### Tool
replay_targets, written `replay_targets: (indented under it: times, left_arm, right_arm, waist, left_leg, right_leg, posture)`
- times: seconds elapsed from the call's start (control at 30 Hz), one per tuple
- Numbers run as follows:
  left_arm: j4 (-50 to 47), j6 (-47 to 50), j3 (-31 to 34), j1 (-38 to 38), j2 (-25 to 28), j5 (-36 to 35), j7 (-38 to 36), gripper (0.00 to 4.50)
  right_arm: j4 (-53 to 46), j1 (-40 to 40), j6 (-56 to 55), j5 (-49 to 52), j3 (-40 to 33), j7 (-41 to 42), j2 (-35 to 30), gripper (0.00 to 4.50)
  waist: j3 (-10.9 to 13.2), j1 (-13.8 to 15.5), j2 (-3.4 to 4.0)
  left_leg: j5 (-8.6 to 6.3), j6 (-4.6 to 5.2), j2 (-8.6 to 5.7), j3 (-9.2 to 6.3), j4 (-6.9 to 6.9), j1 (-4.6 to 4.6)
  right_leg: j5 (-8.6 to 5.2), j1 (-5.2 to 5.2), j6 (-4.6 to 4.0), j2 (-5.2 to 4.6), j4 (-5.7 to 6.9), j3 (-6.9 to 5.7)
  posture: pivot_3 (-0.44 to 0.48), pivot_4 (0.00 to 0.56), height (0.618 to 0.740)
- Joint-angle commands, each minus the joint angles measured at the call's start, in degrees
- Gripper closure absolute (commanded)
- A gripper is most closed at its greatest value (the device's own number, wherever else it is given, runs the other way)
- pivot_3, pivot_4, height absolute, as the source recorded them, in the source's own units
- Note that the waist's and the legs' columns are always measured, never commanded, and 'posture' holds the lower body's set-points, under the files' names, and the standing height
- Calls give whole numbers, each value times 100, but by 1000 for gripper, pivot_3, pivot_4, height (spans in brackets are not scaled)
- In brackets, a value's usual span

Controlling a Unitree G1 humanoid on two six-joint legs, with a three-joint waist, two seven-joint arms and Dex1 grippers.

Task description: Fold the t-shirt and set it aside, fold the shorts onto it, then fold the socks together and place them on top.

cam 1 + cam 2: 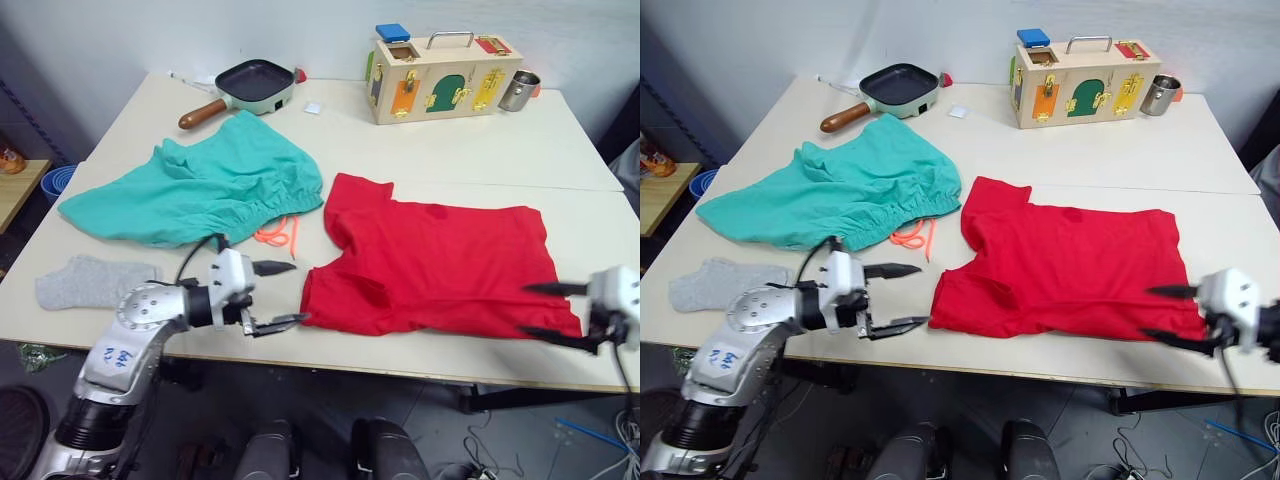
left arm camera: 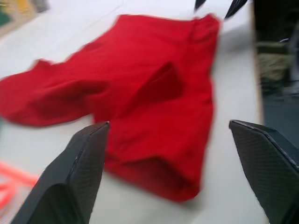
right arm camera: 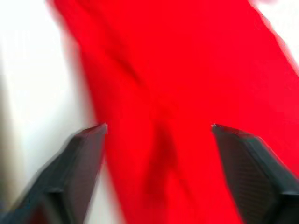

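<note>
Now the red t-shirt [image 1: 435, 265] lies spread out on the white table [image 1: 520, 150], toward the near edge and to the right of the middle. It is not folded; one sleeve points to the robot's left and some wrinkles show near the lower hem. The left gripper [image 1: 283, 294] hangs just beside the left bottom corner of the t-shirt, its two black fingers spread apart and holding nothing. The lower fingertip seems to be almost touching the cloth, but I cannot tell for sure from this angle. The right gripper [image 1: 541, 310] is at the right bottom corner of the t-shirt, also with the fingers parted and with nothing between them; in the right wrist view the red cloth lies under its open fingers [image 3: 79, 163].

To the left of the t-shirt are the teal-green shorts [image 1: 200, 185], loosely spread, with the orange drawstring [image 1: 278, 235] lying between the two garments. The grey socks [image 1: 90, 280] rest near the left front edge of the table, apart from the shorts.

At the far side of the table stand a small frying pan [image 1: 252, 85], a wooden box with latches [image 1: 440, 78] and a metal cup [image 1: 518, 90].
</note>
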Motion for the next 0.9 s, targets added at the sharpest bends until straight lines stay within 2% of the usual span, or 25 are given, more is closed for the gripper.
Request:
replay_targets:
  times: [0.03, 0.23, 0.33, 0.53, 0.7, 0.8, 0.9]
  left_arm:
    - [326, -125, -481, -297, -419, 200, -24, 1407]
    - [1335, -249, -1050, -893, -1559, 1048, 895, 3294]
    - [1599, -26, -1119, -958, -1781, 1355, 1291, 4227]
    - [1945, 317, -1062, -861, -1901, 1822, 1954, 4227]
    - [2174, 492, -793, -800, -1942, 1801, 2236, 4227]
    - [2268, 413, -554, -757, -1967, 1700, 2316, 4227]
    - [2275, 231, -456, -751, -2025, 1609, 2237, 4227]
  right_arm:
    - [-522, -78, 164, -50, 113, -483, 296, 2526]
    - [-580, -411, 96, -609, 696, -1373, 1210, 4500]
    - [-584, -438, 128, -813, 782, -1640, 1346, 4500]
    - [176, -480, -188, -1366, 457, -2540, 1324, 4500]
    - [1040, -548, -575, -1170, -114, -2491, 984, 4500]
    - [2180, -663, -997, -1065, -620, -2349, 557, 4500]
    - [3217, -915, -1490, -1227, -669, -2330, 331, 4500]
  waist:
    - [0, 8, 0]
    - [-5, 79, -16]
    - [-5, 79, -16]
    - [-6, 75, -17]
    - [-6, 73, -17]
    - [-7, 71, -16]
    - [-7, 16, -16]
  left_leg:
    - [-2, 3, -2, 5, 1, 0]
    - [0, 8, -6, 5, 4, -3]
    - [1, 10, -7, 4, 4, -8]
    - [4, 16, -9, 4, 6, -8]
    - [6, 19, -8, 3, 7, 4]
    - [6, 19, -8, 4, 6, 5]
    - [6, 19, -8, 9, 4, 8]
  right_leg:
    - [2, -1, 3, 0, -1, 4]
    - [8, -3, 12, 0, -5, 5]
    - [8, -5, 12, 0, -6, 2]
    - [8, -3, 12, 0, -6, 1]
    - [8, 10, 12, -2, -8, 2]
    - [8, 10, 12, -2, -8, 2]
    - [8, 11, 12, -1, -9, 3]
  posture:
    - [0, 150, 740]
    - [0, 150, 740]
    - [0, 150, 740]
    - [0, 150, 740]
    - [0, 150, 740]
    - [0, 150, 740]
    - [0, 150, 740]
